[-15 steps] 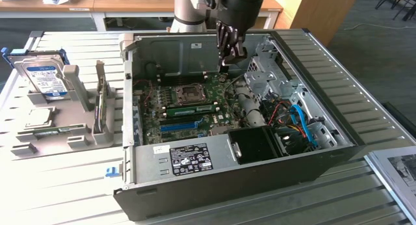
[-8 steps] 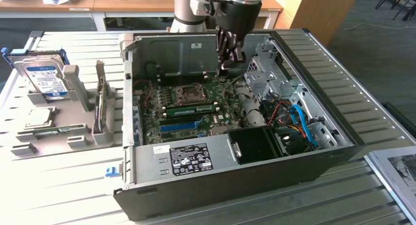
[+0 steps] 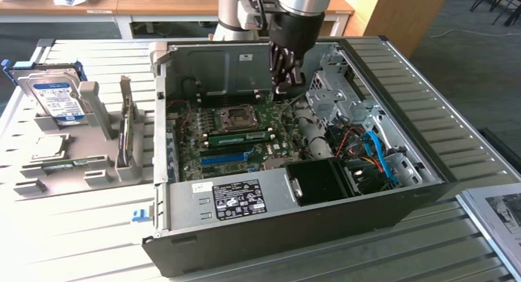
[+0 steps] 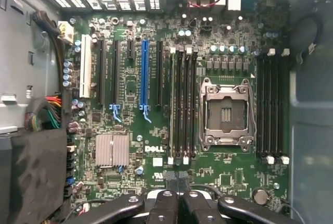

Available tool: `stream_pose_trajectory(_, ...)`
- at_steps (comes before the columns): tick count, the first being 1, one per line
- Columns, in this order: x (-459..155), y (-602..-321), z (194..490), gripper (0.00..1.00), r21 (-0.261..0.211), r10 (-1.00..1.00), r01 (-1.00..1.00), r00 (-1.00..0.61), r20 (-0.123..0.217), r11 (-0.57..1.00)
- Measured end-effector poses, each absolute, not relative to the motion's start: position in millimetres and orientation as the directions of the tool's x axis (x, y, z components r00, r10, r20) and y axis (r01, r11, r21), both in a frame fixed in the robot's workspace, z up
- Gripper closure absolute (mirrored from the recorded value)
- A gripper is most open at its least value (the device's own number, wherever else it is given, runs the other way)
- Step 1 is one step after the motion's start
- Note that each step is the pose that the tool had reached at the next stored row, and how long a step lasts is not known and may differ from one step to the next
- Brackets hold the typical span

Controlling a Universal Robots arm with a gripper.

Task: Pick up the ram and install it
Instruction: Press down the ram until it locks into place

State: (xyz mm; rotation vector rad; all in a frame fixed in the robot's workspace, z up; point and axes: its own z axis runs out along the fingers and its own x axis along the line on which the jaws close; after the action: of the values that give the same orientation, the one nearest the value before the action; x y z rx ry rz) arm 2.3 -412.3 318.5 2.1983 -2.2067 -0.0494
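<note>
**Exterior view's left of the tool.** A hard drive (image 3: 53, 97) stands upright in a grey holder (image 3: 77, 175). Both are outside the computer case (image 3: 244, 230) and well apart from the gripper (image 3: 285, 90).

**Inside the case.** On the motherboard (image 3: 185, 149), the blue slot (image 3: 221, 158) lies below the tool and off to the exterior view's left of it. Just beside that slot, on the side nearer the tool, the ram (image 3: 240, 137) stands on edge in a memory slot. It is green with a white label and sits level along its length, so far as can be seen.

**Wrist view.** The ram (image 4: 172, 104) occupies the slot of the bank furthest from the CPU socket (image 4: 226, 112). The three slots between them appear bare.

**Tool.** The gripper (image 4: 177, 178) hangs above the board, over the end of the slot bank on the exterior view's right. It is apart from the ram and touches nothing. Its fingers (image 4: 167, 178) are pressed together with nothing between them.

**Assessment.** Pick-up is done and the stick is in its slot, so the work stands at the seating stage or just past it. I cannot tell whether the end latches have locked. Any further press would need the closed fingertips brought straight down onto the stick's top edge, with even force and no tilt. A withdrawal would need a clean vertical rise clear of the case wall.
</note>
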Motion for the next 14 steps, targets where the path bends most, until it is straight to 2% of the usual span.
stream_pose_trajectory(14, 2.3, -412.4, 293.4, 0.9, 0.04, -1.0, -0.999, -0.004, -0.004, 0.003)
